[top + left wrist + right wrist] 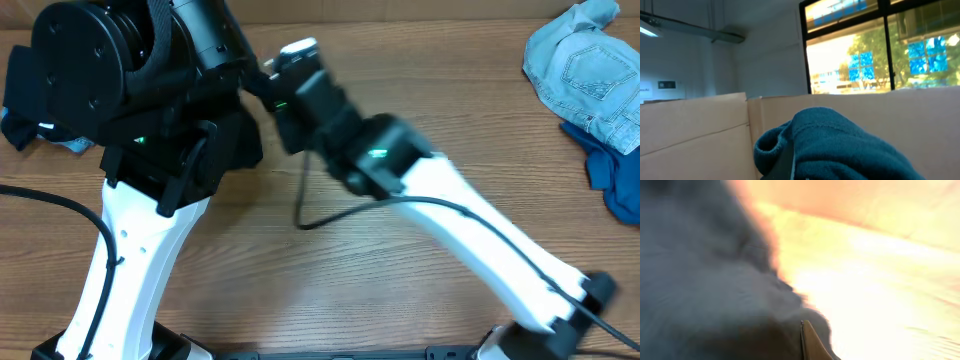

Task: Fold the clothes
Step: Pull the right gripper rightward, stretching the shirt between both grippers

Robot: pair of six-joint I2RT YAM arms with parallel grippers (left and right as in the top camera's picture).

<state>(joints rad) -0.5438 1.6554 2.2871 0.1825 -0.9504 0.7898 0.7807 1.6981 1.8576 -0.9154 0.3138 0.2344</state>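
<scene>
- The left tool (786, 166) is closed, clamped on a bunch of the dark shirt (243, 143), which sits upper left in the overhead view under both arms.
- The right tool (809, 342) is closed; cloth crowds it, but whether it pinches any I cannot tell.
- Risk: the 2 arms, so close together, could collide or wad the shirt.
- Only the overhead view shows the denim piece (585, 60) and blue piece (612, 180) at the right of the bench (330, 300).

Shirt (18, 95) far left on the table (300, 300) — jeans (585, 65) far right
</scene>
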